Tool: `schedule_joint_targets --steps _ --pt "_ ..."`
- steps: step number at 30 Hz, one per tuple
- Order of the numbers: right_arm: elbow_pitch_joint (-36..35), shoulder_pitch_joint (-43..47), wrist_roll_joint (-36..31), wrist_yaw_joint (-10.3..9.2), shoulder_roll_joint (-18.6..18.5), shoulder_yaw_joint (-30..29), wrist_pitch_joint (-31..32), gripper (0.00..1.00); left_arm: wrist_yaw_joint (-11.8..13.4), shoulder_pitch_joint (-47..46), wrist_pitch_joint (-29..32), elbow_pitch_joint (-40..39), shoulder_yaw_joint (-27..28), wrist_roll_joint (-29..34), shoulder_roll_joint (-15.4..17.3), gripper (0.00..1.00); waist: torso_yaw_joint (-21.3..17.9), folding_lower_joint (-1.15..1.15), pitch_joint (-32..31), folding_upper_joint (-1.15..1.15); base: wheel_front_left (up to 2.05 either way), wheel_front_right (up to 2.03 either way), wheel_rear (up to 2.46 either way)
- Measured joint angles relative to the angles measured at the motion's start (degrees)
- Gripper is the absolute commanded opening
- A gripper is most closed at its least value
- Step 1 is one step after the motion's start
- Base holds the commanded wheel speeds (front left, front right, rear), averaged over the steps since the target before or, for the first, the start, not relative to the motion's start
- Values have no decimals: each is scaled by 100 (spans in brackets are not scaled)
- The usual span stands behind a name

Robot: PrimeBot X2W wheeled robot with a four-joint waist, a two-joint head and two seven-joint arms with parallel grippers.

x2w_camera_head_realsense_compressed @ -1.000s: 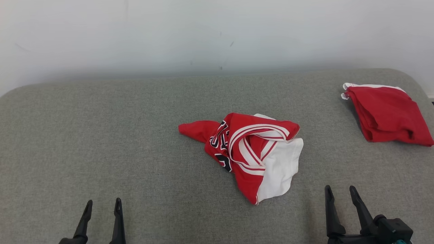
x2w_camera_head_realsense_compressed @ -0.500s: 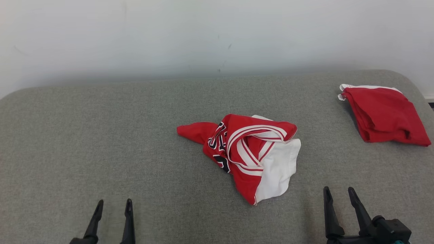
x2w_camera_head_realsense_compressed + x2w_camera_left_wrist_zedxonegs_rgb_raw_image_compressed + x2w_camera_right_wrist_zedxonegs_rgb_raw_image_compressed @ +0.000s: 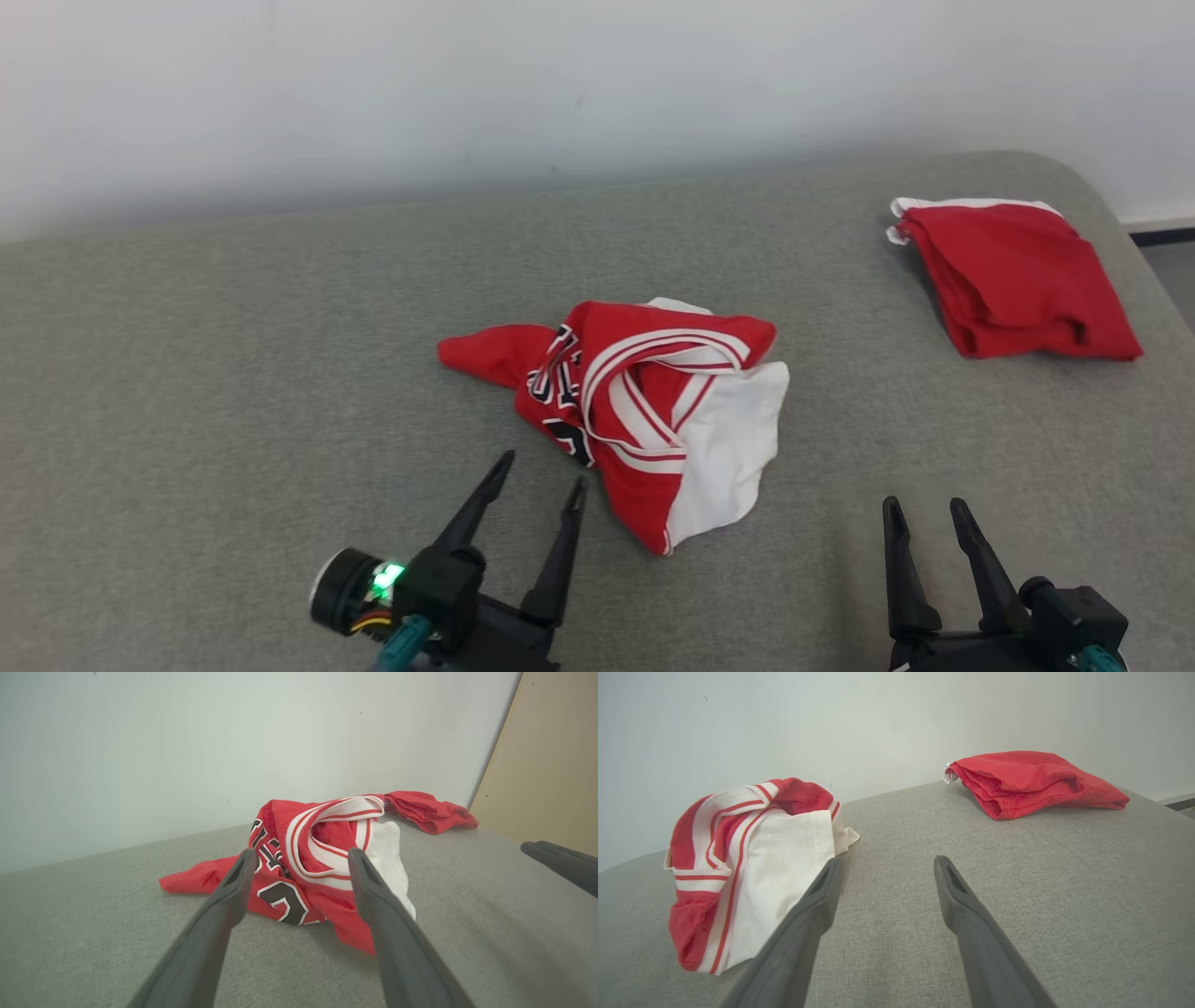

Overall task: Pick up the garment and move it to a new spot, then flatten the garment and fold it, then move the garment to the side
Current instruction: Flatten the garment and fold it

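Roughly at the middle of the grey fabric-covered table (image 3: 233, 373) lies the garment (image 3: 644, 411), a crumpled red jersey bunched into a loose heap. White bands edged with thin red stripes loop across its top. A white panel, seemingly the inside face, spills out on the side toward the right tool (image 3: 924, 506). One red corner trails flat toward the robot's left. Black lettering outlined in white shows on the red front, but folds break it up and it cannot be read. In the left wrist view several characters show on the garment (image 3: 303, 868), and its lower folds are tucked out of sight.

The left tool (image 3: 541, 469) is released, its two dark fingers spread and pointing at the heap's near edge, close to it but apart. The right tool is released too, fingers parted, holding nothing, near the garment's white side (image 3: 752, 858).

A second red piece, the folded cloth (image 3: 1013, 280), sits well apart at the table's far right corner, with a white edge peeking from beneath. Both tools' bodies are cut off by the bottom edge of the head view.
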Motion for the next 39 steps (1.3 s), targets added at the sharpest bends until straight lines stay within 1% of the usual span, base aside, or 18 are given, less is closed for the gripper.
schedule_joint_targets --steps 5,11,13,22,23,24,25,27,30,34,39 --pt "31 -79 80 0 -1 -15 0 100 -8 -422 0 563 -402 -127 0 100 -290 0 105 0 0 0 0" --pt "42 -93 144 0 -1 -54 0 100 68 -773 0 1256 -686 -210 0 100 -641 0 247 0 0 0 0" --pt "43 -94 165 -1 -2 -55 1 100 94 -807 0 1340 -734 -216 -4 100 -693 0 273 0 0 0 0" --pt "68 -201 253 0 1 27 0 100 470 -1319 0 2247 -1006 -231 -1 100 -1011 0 453 0 0 0 0" --pt "66 -201 253 -1 0 26 0 100 515 -1377 -1 2340 -1014 -242 -4 91 -1033 1 457 0 0 0 0" --pt "69 -202 254 0 -2 23 1 100 557 -1418 0 2417 -1014 -282 -2 37 -1049 0 459 0 0 0 0" --pt "68 -202 254 0 -1 23 0 100 603 -1457 0 2453 -1018 -298 1 0 -1059 0 460 0 0 0 0" --pt "59 -199 269 -1 -2 -11 0 100 653 -1548 0 2523 -1010 -412 1 0 -1041 0 457 0 0 0 0" --pt "54 -190 279 0 -1 -62 0 100 693 -1596 0 2380 -932 -533 -2 0 -976 0 452 0 0 0 0" --pt "43 -137 304 -1 0 -131 0 100 684 -1583 0 1827 -825 -710 1 0 -806 0 438 0 0 0 0" --pt "33 -35 307 -1 -3 -203 -2 100 695 -1338 1 1077 -632 -855 -4 0 -436 0 409 0 0 0 0"
